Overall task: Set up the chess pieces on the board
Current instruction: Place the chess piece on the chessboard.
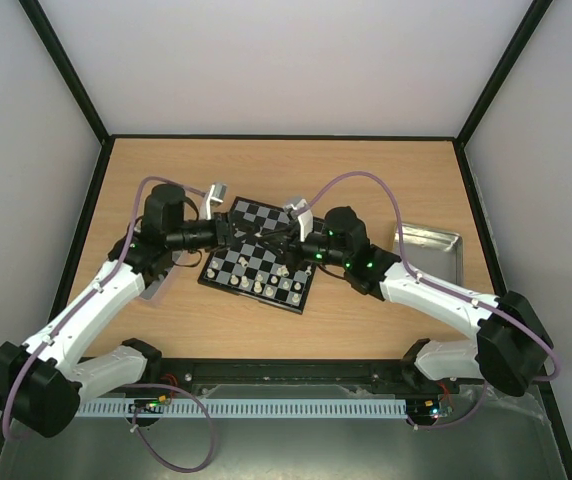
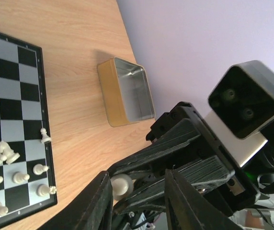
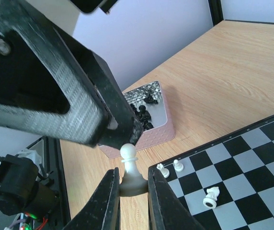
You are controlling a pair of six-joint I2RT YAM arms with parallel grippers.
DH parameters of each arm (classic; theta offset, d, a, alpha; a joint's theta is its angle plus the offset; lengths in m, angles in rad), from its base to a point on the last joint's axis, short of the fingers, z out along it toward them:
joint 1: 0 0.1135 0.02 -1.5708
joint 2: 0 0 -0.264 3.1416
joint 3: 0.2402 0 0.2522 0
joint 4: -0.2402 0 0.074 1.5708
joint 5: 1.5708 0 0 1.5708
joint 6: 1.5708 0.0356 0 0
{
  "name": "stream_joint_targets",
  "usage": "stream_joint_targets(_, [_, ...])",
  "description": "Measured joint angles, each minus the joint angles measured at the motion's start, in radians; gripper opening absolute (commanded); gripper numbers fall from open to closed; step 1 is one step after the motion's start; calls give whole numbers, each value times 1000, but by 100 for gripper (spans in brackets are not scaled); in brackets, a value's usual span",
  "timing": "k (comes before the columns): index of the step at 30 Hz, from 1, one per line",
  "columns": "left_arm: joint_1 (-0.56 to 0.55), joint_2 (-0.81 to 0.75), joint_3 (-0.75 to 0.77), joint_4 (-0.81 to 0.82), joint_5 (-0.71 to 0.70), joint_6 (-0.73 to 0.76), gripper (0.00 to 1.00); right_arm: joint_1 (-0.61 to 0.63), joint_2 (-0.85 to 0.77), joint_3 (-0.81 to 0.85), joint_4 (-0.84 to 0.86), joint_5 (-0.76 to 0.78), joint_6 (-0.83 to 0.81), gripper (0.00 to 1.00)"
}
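Note:
My right gripper (image 3: 133, 181) is shut on the base of a cream-white pawn (image 3: 129, 160) and holds it sideways above the board. My left gripper (image 2: 139, 186) is open, and its jaws stand either side of the right gripper's fingers (image 2: 175, 143). The pawn's head lies against the left gripper's left finger. Both grippers meet over the middle of the board (image 1: 228, 262). Several white pieces (image 2: 17, 178) stand at the board's (image 2: 12, 96) near end, some of them lying down. A white knight (image 3: 212, 196) lies on its side on the board (image 3: 256, 163).
A metal tray (image 3: 149, 136) with several black pieces (image 3: 142, 110) sits by the board's left side, under the left arm (image 1: 156, 285). An empty metal tray (image 2: 127, 91) sits right of the board (image 1: 428, 250). Bare wooden table lies beyond the board.

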State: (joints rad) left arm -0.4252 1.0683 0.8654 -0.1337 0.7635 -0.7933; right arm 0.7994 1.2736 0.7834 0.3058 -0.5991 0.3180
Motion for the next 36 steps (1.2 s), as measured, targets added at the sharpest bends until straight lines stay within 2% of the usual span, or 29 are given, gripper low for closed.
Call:
stream_joint_targets(4, [6,6,-22,8,21,-14,38,0,-3,-3,19,9,1,11])
stream_joint_targets(7, [11,14,-26,7,23,-18,38,0,-4,-3,29,11,2,11])
stream_joint_targets(22, [18,33,-45,68,105,-45,3,-1,-4,-8,39,-21,-4,11])
stream_joint_targets(24, [20,33,-48,70,109,-39,2,-2,-3,-8,37,-24,-5,19])
stream_joint_targets(27, [21,33,-49,69,106,-32,2,-3,0,-8,34,-23,-2,41])
stream_joint_targets(29, [21,32,-49,54,77,-11,2,-2,4,-6,27,-16,-3,52])
stream_joint_targets(31, [20,30,-49,24,27,15,2,-2,6,-6,14,-3,4,56])
stream_joint_targets(35, [20,8,-49,-96,-203,93,2,-2,6,-6,-2,48,12,58])
stream_joint_targets(36, [20,3,-49,-106,-218,98,2,-2,6,-6,-5,64,15,58])
